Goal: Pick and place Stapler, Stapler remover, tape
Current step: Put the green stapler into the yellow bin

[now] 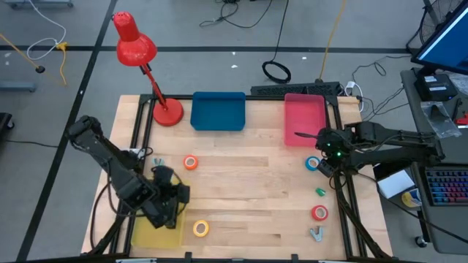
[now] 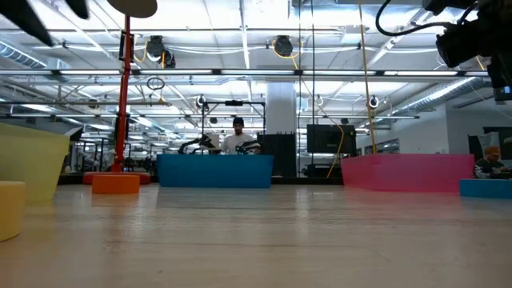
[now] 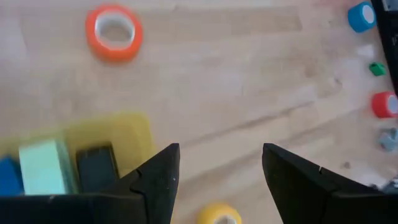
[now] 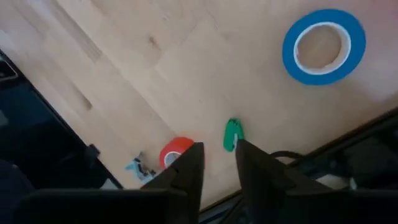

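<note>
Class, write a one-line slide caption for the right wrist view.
Right gripper hovers over blue tape roll, green bit and red roll.

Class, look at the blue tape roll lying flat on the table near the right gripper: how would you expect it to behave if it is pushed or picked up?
The blue tape roll lies flat on its face, so a push would probably slide it on the wooden table rather than roll it. It looks like a thin ring with an open centre, so likely light. Lifted and set on edge, it might roll.
</note>
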Controlling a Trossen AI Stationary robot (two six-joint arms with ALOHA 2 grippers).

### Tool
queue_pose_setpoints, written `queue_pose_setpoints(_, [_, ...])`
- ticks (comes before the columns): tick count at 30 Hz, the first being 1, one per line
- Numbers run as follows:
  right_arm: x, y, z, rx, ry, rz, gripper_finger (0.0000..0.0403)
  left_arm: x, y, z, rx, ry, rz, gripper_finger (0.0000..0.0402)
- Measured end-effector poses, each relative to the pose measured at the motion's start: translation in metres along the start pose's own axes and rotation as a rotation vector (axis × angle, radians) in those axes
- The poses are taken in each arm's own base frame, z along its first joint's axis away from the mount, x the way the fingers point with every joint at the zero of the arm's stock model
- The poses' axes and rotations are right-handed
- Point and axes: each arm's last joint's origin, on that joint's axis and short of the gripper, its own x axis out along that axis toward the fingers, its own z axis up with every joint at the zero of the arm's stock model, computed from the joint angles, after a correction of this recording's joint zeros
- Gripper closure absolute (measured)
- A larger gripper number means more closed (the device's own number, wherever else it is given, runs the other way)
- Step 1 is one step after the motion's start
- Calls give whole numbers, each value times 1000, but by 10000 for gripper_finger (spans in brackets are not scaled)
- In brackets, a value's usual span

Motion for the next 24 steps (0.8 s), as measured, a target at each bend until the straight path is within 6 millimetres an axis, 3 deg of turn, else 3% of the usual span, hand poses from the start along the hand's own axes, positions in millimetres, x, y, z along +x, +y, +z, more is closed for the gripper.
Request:
queue_pose_setpoints(10, [6,4,-3,140,39,14,228,20,-12,33,142,-75,60,174])
queue_pose_setpoints(17, [41,0,-9,196,121,-49,222,26,-15,45,188,-92,86,174])
queue_pose_setpoints(24, [47,6,-9,211,76,-94,226,31,-17,55,226,-141,98,174])
